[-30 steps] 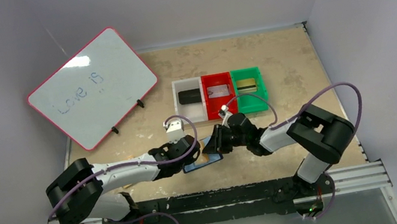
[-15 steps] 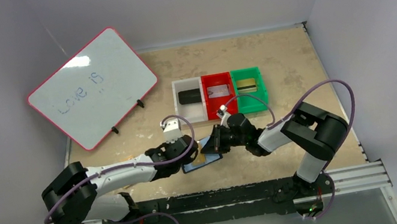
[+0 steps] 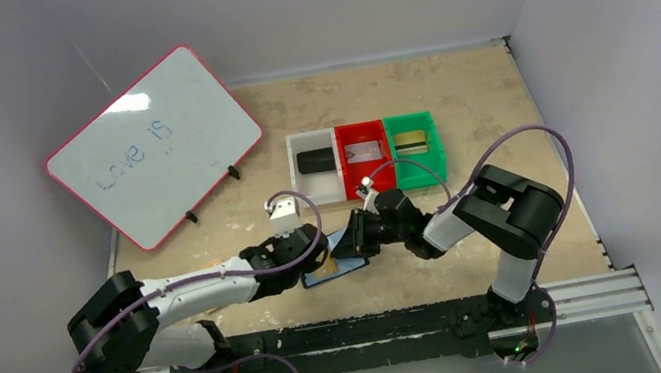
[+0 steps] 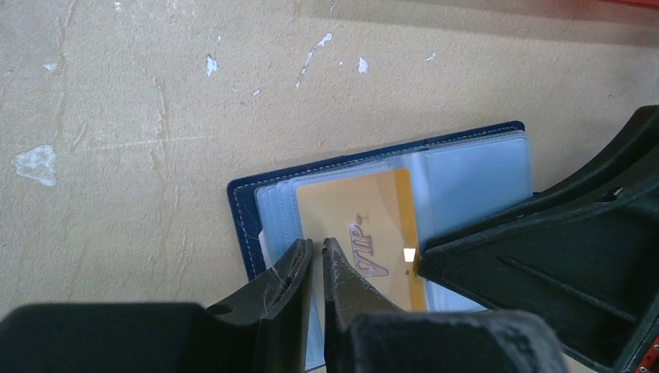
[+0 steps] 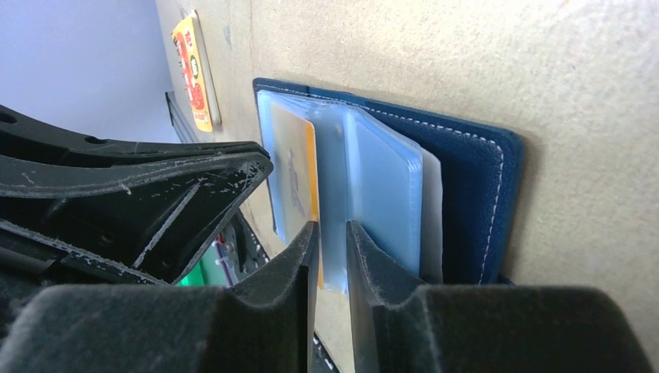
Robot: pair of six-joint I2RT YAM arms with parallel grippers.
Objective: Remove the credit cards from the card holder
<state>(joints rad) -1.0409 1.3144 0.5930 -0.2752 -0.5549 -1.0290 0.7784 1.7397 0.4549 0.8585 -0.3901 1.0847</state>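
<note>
A: Where's the top camera?
B: High behind the arm bases (image 3: 208, 359), looking down over the whole desk (image 3: 475, 101).
A: The wrist ones?
B: Very close, low to the surface, facing each other across the open card holder (image 3: 340, 258). That is what all three views share. The right one is rolled sideways, the desk standing upright.

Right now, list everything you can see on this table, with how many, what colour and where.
table: one, tan, under everything
whiteboard: one, pink-framed, leaning rear left
white bin: one, rear centre, holds black item
red bin: one, middle of row, holds grey card
green bin: one, right of row, holds gold card
card holder: one, navy, open between claws
VIP card: one, gold, inside clear sleeve
orange pad: one, near table edge
left claw: one, black, nearly shut over holder's sleeve
right claw: one, black, astride a sleeve, grip unclear
</note>
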